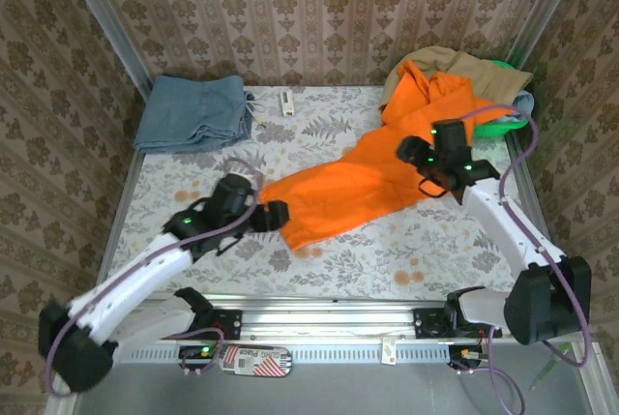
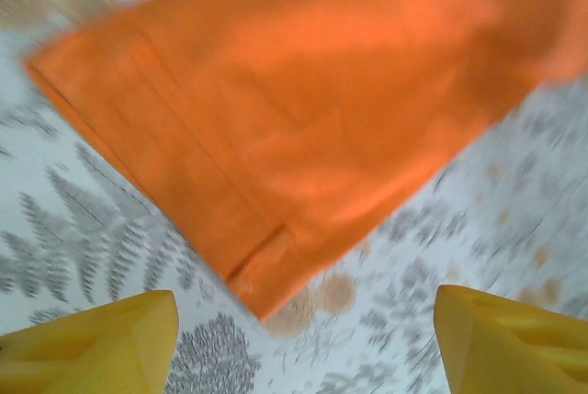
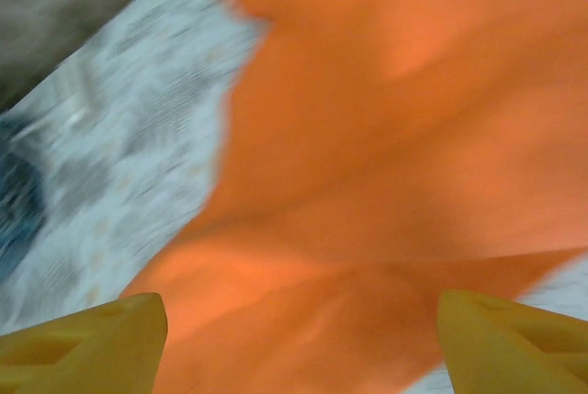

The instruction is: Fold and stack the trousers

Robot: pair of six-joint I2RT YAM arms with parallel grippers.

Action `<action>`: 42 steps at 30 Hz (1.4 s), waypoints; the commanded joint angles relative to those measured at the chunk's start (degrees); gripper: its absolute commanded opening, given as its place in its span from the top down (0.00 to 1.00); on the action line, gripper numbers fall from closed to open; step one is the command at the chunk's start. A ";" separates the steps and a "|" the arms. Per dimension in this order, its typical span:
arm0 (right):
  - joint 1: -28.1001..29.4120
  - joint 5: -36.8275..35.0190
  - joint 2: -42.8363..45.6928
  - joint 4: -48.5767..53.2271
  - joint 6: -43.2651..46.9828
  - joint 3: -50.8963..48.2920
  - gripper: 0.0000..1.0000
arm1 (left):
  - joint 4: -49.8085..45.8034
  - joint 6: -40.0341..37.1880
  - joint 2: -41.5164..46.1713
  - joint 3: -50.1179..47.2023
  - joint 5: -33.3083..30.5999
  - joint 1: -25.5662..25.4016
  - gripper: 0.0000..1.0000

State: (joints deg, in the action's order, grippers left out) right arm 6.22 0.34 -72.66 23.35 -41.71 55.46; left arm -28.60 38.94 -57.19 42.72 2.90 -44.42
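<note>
From above, the orange trousers (image 1: 358,188) lie stretched across the table (image 1: 193,197), from the middle up to the far right corner. Their far end rests on a heap there, next to a tan cloth (image 1: 479,65) and a green thing (image 1: 498,127). A folded blue cloth (image 1: 191,113) sits in the far left corner, well apart from the trousers. The left gripper (image 1: 276,214) is just beside the near left end of the trousers. The right gripper (image 1: 422,169) is over their right part.

From the left wrist, the trousers (image 2: 312,109) lie flat on the table (image 2: 83,229). One corner of the hem points toward the camera. The left gripper (image 2: 305,307) is partly open. Its two yellow fingers (image 2: 101,343) stand far apart and hold nothing. The hem corner lies just in front of the gap.

From the right wrist, the picture is blurry. The trousers (image 3: 395,155) are big and close, with the table (image 3: 119,164) to the left. The right gripper (image 3: 303,307) is partly open too. Its yellow fingers (image 3: 87,339) stand far apart and pinch nothing. Orange cloth lies under the gap. I cannot tell if the fingers touch it.
</note>
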 commanded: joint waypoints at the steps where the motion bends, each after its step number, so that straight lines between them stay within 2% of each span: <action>1: -6.93 4.27 -3.44 -0.97 0.91 -2.21 0.21 | -1.45 -2.55 -8.77 3.50 -8.87 -7.76 0.28; 5: -12.58 5.09 -6.66 -2.80 1.63 -4.28 0.21 | -7.78 -1.08 -15.11 5.97 -13.64 -14.98 0.27; 10: -18.93 7.64 -8.50 -6.03 0.98 -7.76 0.21 | -8.77 1.81 -20.86 6.34 -17.07 -23.04 0.27; 18: -22.42 14.82 -17.14 -10.81 0.40 -6.16 0.21 | -9.28 0.55 -33.22 8.71 -25.81 -23.45 0.32; 21: -22.48 16.98 -20.85 -12.35 0.06 -5.28 0.23 | -7.86 0.31 -35.07 7.88 -27.80 -22.27 0.39; 22: -22.48 17.47 -21.88 -12.81 -0.09 -5.24 0.25 | -7.25 0.12 -35.25 7.50 -28.43 -21.92 0.41; 25: -22.46 19.05 -23.51 -15.44 -1.19 -6.27 0.43 | -4.31 -0.63 -34.71 5.71 -28.32 -20.02 0.58; 27: -22.39 19.09 -23.40 -16.50 -1.53 -6.77 0.65 | -2.26 -1.65 -33.62 4.32 -28.46 -19.13 0.70; 31: -22.39 19.11 -21.78 -16.08 -1.09 -6.62 0.90 | -0.41 -4.40 -31.51 3.12 -28.50 -17.49 0.90; 32: -22.30 18.96 -20.91 -15.68 -0.83 -6.60 0.95 | -0.17 -5.14 -31.09 3.09 -28.44 -17.16 0.99; 33: -22.06 18.76 -19.92 -15.09 -0.62 -6.53 1.00 | -0.42 -5.57 -30.69 3.28 -28.96 -16.97 1.00; 37: -21.06 18.86 -15.34 -12.50 0.22 -5.92 1.00 | -3.04 -5.61 -27.06 4.29 -31.19 -16.85 1.00; 42: -17.84 18.33 -5.53 -7.45 0.50 -3.97 1.00 | -10.58 -4.44 -17.49 7.78 -35.52 -16.10 1.00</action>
State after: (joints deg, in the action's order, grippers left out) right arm -13.37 18.68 -84.07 11.99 -42.15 48.80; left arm -32.99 34.63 -79.92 47.16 -27.27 -61.52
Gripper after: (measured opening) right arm 0.076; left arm 0.051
